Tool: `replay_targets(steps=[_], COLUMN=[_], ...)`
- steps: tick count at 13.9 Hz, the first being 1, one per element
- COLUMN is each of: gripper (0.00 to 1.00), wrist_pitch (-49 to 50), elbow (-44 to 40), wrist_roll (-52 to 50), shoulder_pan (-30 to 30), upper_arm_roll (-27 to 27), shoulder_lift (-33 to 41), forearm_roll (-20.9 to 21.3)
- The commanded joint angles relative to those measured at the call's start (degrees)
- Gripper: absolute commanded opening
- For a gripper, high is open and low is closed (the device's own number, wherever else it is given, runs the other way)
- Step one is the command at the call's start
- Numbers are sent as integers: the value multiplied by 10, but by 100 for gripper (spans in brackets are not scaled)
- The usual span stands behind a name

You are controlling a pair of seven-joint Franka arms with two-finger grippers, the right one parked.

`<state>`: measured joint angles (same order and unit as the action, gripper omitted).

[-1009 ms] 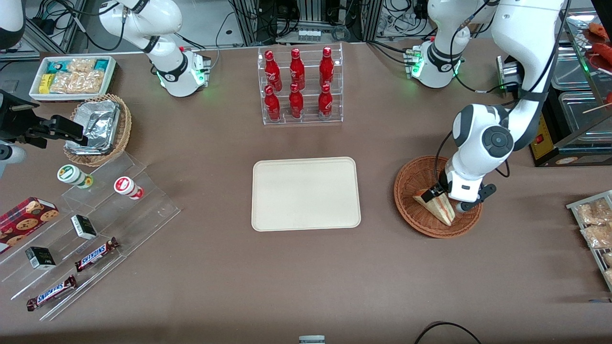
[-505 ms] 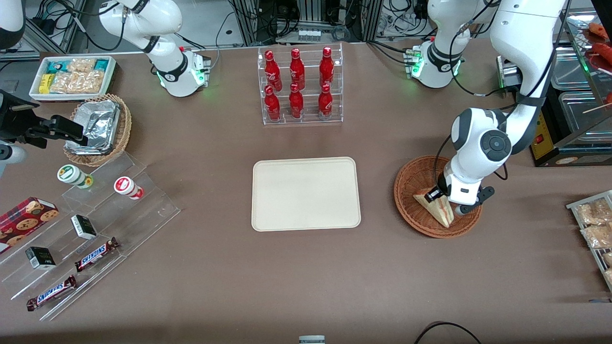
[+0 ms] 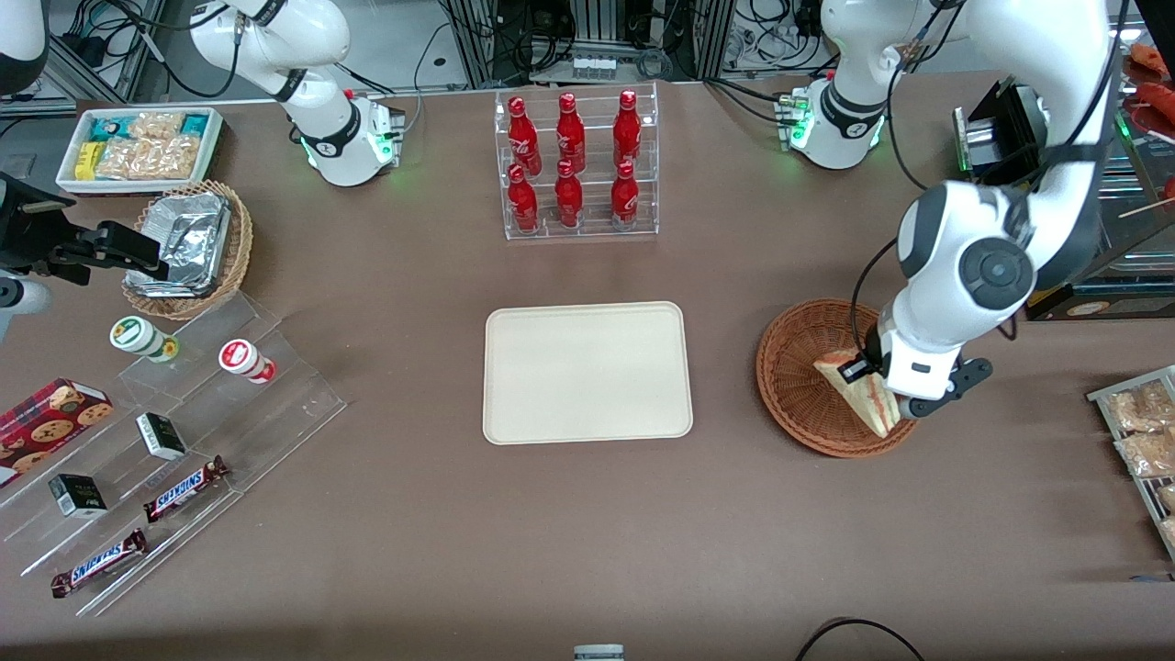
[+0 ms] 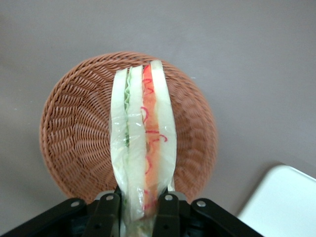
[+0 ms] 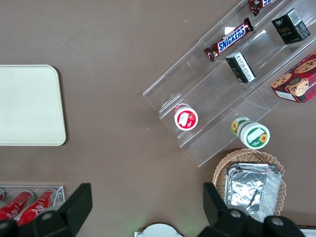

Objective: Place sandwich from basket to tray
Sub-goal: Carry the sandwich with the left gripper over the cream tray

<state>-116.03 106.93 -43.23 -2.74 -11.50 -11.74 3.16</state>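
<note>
So at this point the pick looked done and the carry was the part left. The left arm's gripper (image 4: 138, 207) was clamped on the sandwich (image 4: 143, 148), one finger pressed against each bread face near the wide end, with the wrapped wedge sticking straight out from between them, so the orange-red and green layers showed edge-on. In the wrist view the sandwich hung over the basket (image 4: 74, 133) with the weave visible all around it, and it looked lifted clear of the bottom rather than resting in it, though I couldn't swear to how much air was under the tip. From the front, the gripper (image 3: 872, 381) sat over the part of the basket (image 3: 794, 367) toward the working arm's end of the table, sandwich (image 3: 863, 390) pointing down and toward the camera, its tip over the rim area. The tray (image 3: 587, 372) was bare and well apart from the basket, toward the middle of the table, nearer the front camera than the rack of red bottles (image 3: 574, 165). So roughly: grasp done, lift apparently underway, then a sideways move to the tray, lowering and letting go all yet to happen. My guess is the plastic wrap is slippery, so the grip could slide a bit on the way over.
</note>
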Motion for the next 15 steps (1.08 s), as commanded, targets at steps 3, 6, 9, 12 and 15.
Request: replay_targets(steps=[3, 6, 9, 12, 15], gripper=[14, 9, 9, 9, 10], wrist_pitch=[56, 50, 44, 38, 12], elbow=[-95, -108, -154, -228, -265], wrist_roll=[-19, -19, -20, -23, -90], shoulder_pan=[-3, -3, -57, -124, -169], upper_arm_roll=[-77, -168, -202, -201, -200], shoulder_lift=[-22, -56, -128, -219, -285], forearm_roll=[14, 34, 78, 109, 175])
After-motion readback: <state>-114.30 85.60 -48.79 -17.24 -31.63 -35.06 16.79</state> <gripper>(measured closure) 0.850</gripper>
